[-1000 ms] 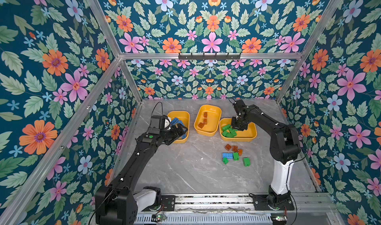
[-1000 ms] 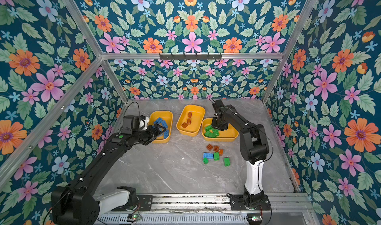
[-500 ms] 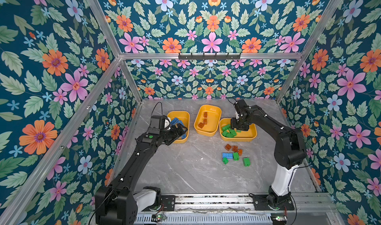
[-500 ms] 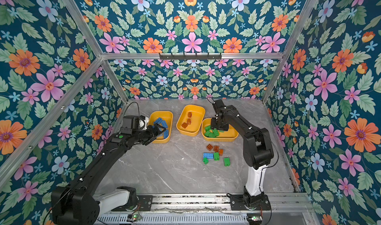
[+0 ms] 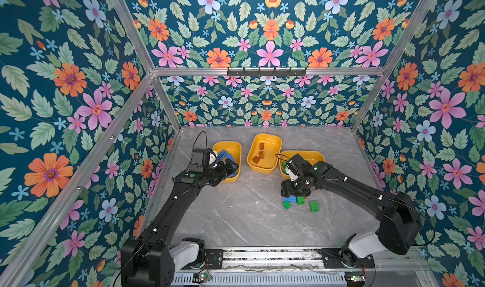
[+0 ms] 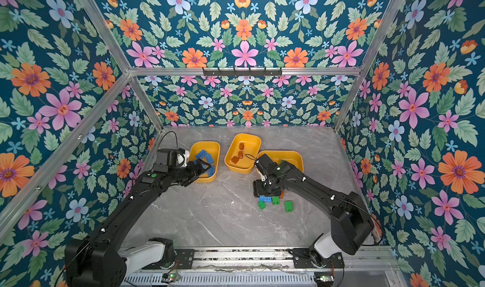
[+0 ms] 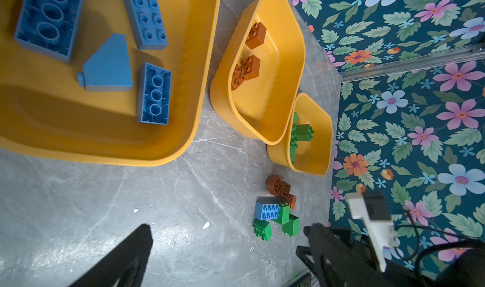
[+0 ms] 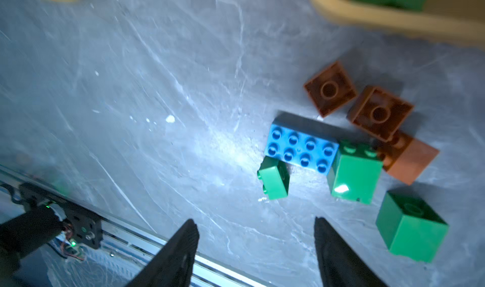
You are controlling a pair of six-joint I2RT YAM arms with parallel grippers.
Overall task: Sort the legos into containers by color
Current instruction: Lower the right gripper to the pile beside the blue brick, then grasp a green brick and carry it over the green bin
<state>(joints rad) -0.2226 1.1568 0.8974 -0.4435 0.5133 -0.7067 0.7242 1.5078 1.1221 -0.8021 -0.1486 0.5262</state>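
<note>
Three yellow containers stand at the back: the left one (image 5: 237, 151) holds blue legos (image 7: 153, 94), the middle one (image 5: 275, 147) brown-orange ones (image 7: 248, 67), the right one (image 5: 319, 157) green ones (image 7: 304, 133). A loose pile lies in front of the right container: a blue brick (image 8: 301, 147), three green bricks (image 8: 355, 175) and three brown bricks (image 8: 379, 112). My right gripper (image 8: 255, 222) hangs open and empty just above this pile (image 5: 295, 191), hiding the brown bricks in both top views. My left gripper (image 7: 228, 233) is open and empty over the left container's near edge (image 5: 231, 168).
Flowered walls enclose the grey marble table (image 5: 236, 214) on three sides. A metal rail (image 5: 262, 255) with both arm bases runs along the front edge. The right container touches the middle one.
My right arm has pulled back from over the right container to the loose pile, and its jaws have opened. The left arm has not moved.
</note>
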